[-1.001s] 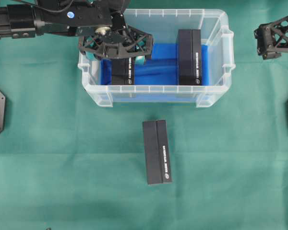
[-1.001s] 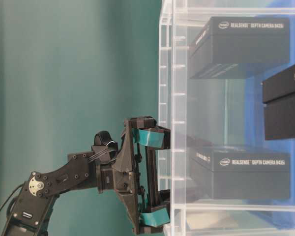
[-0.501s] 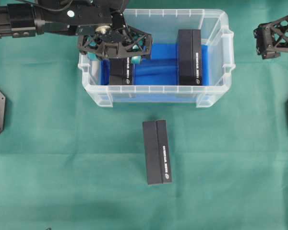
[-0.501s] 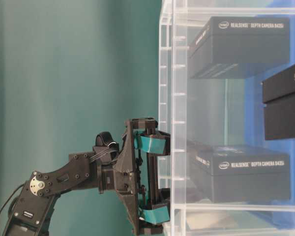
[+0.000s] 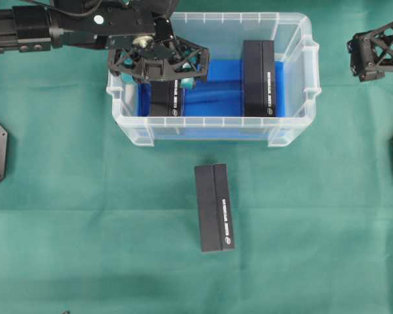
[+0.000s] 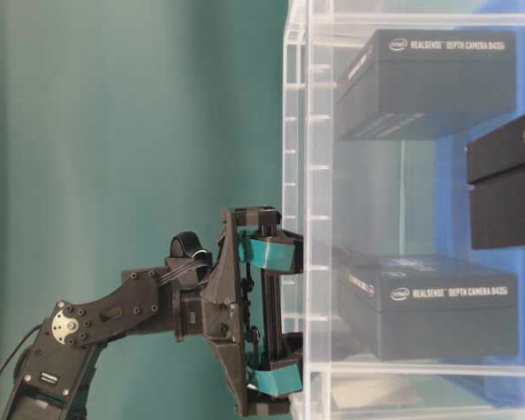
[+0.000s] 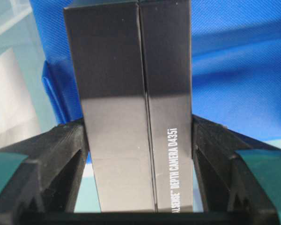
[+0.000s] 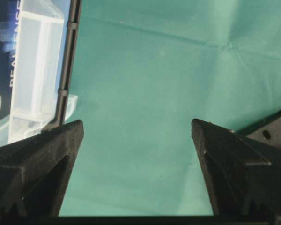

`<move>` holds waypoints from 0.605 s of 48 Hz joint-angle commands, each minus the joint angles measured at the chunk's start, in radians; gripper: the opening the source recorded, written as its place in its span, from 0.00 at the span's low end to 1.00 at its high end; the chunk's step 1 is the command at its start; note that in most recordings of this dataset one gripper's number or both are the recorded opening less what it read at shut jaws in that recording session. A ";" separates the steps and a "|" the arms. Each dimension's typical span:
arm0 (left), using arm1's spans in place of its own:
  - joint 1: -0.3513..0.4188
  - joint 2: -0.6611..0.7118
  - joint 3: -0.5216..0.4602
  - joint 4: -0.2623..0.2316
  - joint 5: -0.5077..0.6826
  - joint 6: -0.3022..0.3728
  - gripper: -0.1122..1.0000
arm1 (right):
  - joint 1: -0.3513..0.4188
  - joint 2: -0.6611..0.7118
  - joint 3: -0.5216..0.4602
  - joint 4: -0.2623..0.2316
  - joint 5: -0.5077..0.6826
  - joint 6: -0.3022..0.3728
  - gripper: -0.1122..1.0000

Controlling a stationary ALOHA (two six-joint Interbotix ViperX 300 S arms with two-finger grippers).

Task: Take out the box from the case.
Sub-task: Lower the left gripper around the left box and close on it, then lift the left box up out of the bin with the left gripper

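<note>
The case [image 5: 213, 122] is a clear plastic bin lined with blue cloth. A black box [image 5: 167, 99] lies in its left half, and my left gripper [image 5: 158, 76] reaches down into the case over the box's far end. In the left wrist view both fingers press against the long sides of this box [image 7: 136, 117], so the gripper is shut on it. A second black box [image 5: 258, 77] lies in the case's right half. My right gripper [image 5: 373, 55] hangs open beyond the case's right wall, with only green cloth between its fingers [image 8: 225, 154].
A third black box [image 5: 214, 207] lies on the green cloth in front of the case. The case's walls [image 6: 315, 175] enclose the left gripper [image 6: 267, 319] closely on the left side.
The left jaws have closed from wide open onto the sides of the left box. The right arm has stayed still.
</note>
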 commanded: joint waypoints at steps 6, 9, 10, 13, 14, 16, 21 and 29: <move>-0.009 -0.034 -0.074 -0.005 0.066 0.000 0.64 | -0.002 -0.008 -0.009 -0.002 -0.005 -0.002 0.92; -0.009 -0.035 -0.097 -0.005 0.101 0.002 0.64 | -0.002 -0.008 -0.009 -0.002 -0.003 -0.002 0.92; -0.009 -0.037 -0.104 -0.005 0.114 0.003 0.64 | -0.002 -0.008 -0.009 -0.002 -0.003 -0.002 0.92; -0.009 -0.037 -0.130 -0.005 0.147 0.005 0.64 | -0.002 -0.008 -0.009 -0.002 -0.005 -0.002 0.92; -0.009 -0.037 -0.137 -0.005 0.155 0.005 0.64 | -0.002 -0.008 -0.009 -0.003 -0.005 -0.002 0.92; -0.011 -0.037 -0.152 -0.005 0.166 0.006 0.64 | -0.002 -0.008 -0.009 -0.002 -0.005 -0.002 0.92; -0.012 -0.037 -0.192 -0.005 0.193 0.009 0.64 | -0.002 -0.009 -0.009 -0.002 -0.005 -0.002 0.92; -0.011 -0.049 -0.253 -0.005 0.255 0.011 0.64 | 0.000 -0.012 -0.009 -0.002 -0.005 -0.002 0.92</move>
